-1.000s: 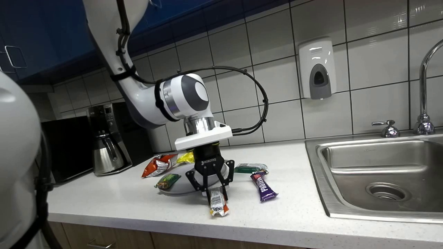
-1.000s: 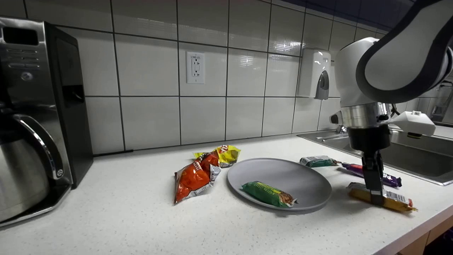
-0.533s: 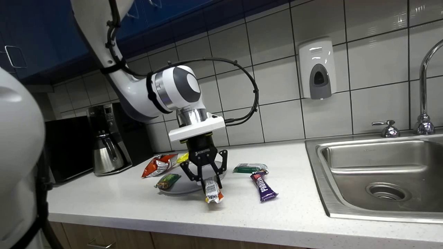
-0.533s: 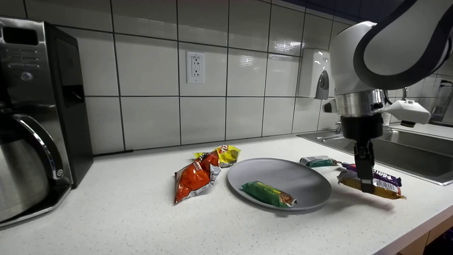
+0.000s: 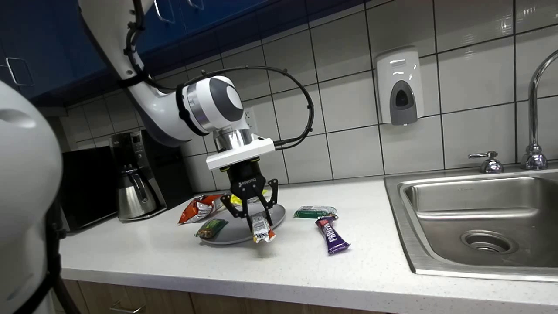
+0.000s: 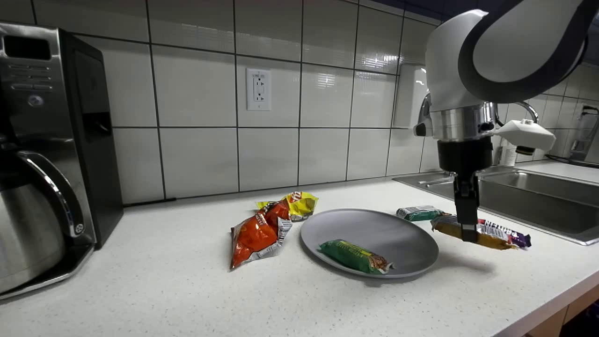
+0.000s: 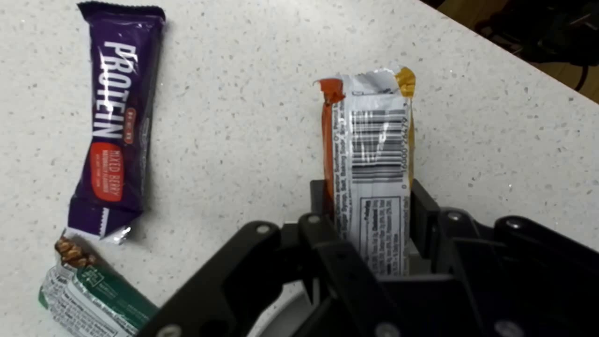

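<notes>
My gripper (image 5: pixel 260 224) is shut on an orange-yellow wrapped bar (image 6: pixel 495 238) with a silver barcode back. It holds the bar above the counter, beside the grey plate (image 6: pixel 369 222); a shadow lies below. In the wrist view the fingers (image 7: pixel 371 201) press both long sides of the bar (image 7: pixel 378 145), barcode up; its near end is hidden by the gripper. A green wrapped bar (image 6: pixel 353 256) lies on the plate's near edge. A purple protein bar (image 7: pixel 122 107) and another green bar (image 7: pixel 103 299) lie on the counter, end to end.
A red chip bag (image 6: pixel 259 234) and a yellow bag (image 6: pixel 302 204) lie beside the plate against each other. A coffee maker (image 5: pixel 137 183) stands at the far left. A steel sink (image 5: pixel 404 226) with faucet (image 5: pixel 534 113) is at the right. A soap dispenser (image 5: pixel 399 87) hangs on the tiled wall.
The gripper, shut on the orange-yellow bar, has lifted it off the counter and moved it up and toward the plate. The other bars, bags and plate have not moved.
</notes>
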Robot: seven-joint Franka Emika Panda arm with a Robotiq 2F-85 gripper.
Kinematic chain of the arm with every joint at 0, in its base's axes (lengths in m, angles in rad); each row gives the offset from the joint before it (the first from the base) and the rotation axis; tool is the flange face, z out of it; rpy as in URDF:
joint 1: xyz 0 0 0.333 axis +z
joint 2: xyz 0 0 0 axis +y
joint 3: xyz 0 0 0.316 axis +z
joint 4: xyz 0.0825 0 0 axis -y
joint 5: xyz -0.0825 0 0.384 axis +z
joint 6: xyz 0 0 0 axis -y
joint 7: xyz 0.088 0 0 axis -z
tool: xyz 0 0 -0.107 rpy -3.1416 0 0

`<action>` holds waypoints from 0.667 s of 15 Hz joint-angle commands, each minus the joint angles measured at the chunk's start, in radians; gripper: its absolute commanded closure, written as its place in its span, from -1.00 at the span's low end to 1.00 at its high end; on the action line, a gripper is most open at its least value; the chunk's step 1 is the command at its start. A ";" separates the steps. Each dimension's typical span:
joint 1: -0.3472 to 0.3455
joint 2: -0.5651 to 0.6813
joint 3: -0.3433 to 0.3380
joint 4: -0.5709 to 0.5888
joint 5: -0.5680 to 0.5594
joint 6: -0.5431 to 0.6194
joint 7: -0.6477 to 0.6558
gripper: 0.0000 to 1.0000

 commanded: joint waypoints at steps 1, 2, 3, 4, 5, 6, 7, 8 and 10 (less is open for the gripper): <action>0.017 0.017 0.023 0.039 -0.002 -0.013 0.010 0.65; 0.023 0.026 0.028 0.047 -0.002 -0.006 0.018 0.65; 0.026 0.033 0.033 0.053 0.001 -0.001 0.018 0.65; 0.030 0.043 0.037 0.062 -0.004 0.002 0.029 0.65; 0.034 0.053 0.040 0.070 -0.001 0.006 0.032 0.65; 0.037 0.064 0.043 0.080 -0.006 0.011 0.044 0.65; 0.040 0.076 0.045 0.090 -0.009 0.016 0.054 0.65; 0.043 0.089 0.047 0.102 -0.009 0.020 0.062 0.65; 0.048 0.114 0.053 0.127 -0.012 0.024 0.083 0.65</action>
